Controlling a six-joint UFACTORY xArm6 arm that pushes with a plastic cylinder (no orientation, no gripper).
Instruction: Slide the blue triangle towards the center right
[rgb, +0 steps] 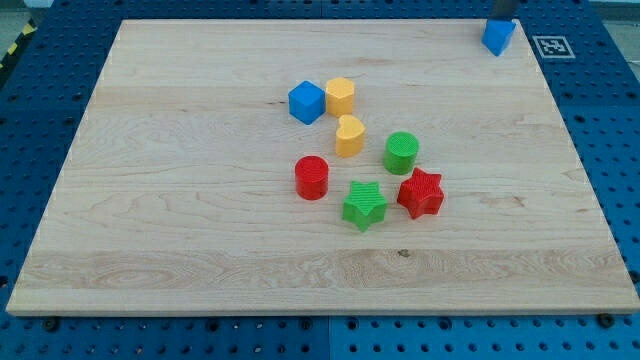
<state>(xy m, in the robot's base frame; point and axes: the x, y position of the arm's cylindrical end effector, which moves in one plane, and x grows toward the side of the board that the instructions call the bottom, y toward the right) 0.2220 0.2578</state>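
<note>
The blue triangle (497, 37) lies near the top right corner of the wooden board (200, 220). My tip (502, 19) shows only as the dark rod's lower end at the view's top edge. It sits just above the blue triangle and seems to touch its far side. The rest of the rod is cut off by the frame.
A cluster sits mid-board: blue cube (307, 102), yellow block (340, 96), yellow heart (349, 135), green cylinder (401, 152), red cylinder (312, 177), green star (364, 205), red star (421, 193). A black-and-white marker (551, 46) lies off the board's top right corner.
</note>
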